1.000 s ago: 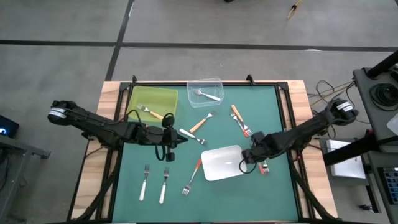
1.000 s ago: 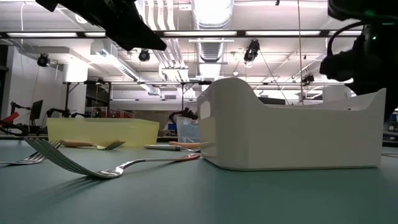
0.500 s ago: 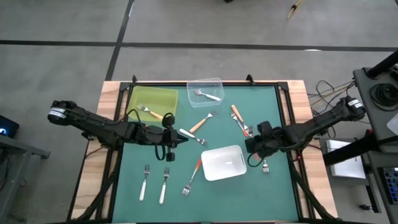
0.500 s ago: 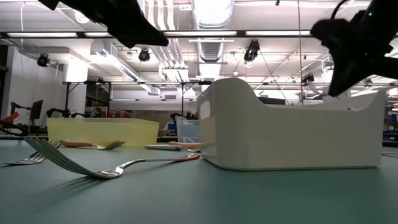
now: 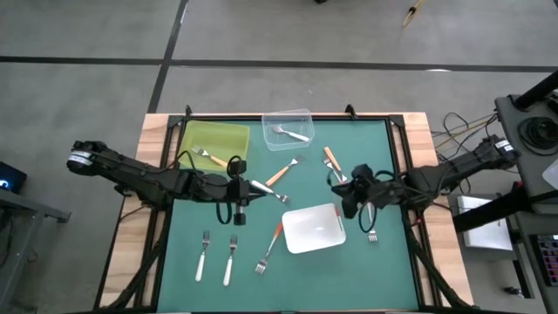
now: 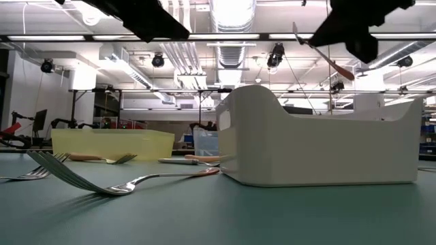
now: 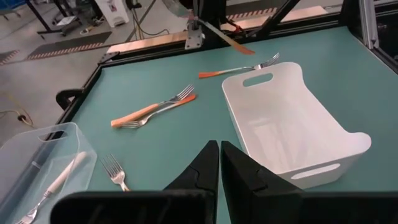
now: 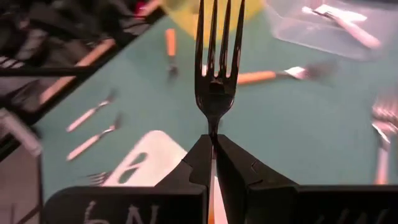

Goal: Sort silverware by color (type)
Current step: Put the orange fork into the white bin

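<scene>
Aloft, right gripper (image 8: 212, 163) pinching red-orange fork (image 8: 215, 56), left gripper (image 7: 219, 163) closed

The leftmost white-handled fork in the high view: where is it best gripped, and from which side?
Take the white-handled fork at mid-handle, straight from above, with the grip closing across it. It lies flat on the mat; the handle is thicker than the metal neck, and the gap to its neighbour fork leaves room beside it.
</scene>
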`<act>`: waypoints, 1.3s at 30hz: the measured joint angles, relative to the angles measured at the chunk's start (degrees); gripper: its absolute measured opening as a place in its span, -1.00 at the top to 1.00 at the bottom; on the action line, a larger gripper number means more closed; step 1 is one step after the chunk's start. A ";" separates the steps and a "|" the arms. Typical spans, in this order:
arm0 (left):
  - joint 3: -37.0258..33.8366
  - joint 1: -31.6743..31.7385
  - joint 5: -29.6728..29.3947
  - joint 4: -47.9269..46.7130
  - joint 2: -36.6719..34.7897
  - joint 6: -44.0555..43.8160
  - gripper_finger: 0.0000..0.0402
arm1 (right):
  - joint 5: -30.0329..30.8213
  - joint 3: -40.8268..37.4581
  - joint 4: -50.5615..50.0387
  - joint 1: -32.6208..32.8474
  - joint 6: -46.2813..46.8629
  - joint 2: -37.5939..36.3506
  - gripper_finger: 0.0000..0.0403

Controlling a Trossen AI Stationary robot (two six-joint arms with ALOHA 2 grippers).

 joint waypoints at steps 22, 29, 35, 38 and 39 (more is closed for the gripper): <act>0.09 0.20 -3.53 2.67 -0.09 0.48 1.00 | -14.35 10.16 -6.00 -2.70 -21.47 10.42 0.96; 0.09 0.20 -3.53 2.62 -0.09 -0.58 1.00 | -15.67 21.35 -20.23 -4.22 -25.75 18.88 0.96; 0.09 0.20 -3.52 2.32 -0.09 -1.83 1.00 | -23.65 29.02 -29.84 -5.20 -30.53 26.17 0.96; 0.09 0.20 -3.52 2.29 -0.09 -1.84 1.00 | -24.49 31.90 -34.91 -5.31 -32.28 29.25 0.96; 0.10 0.20 -3.52 2.29 -0.09 -1.84 1.00 | -24.49 32.75 -36.66 -5.31 -32.71 30.15 0.96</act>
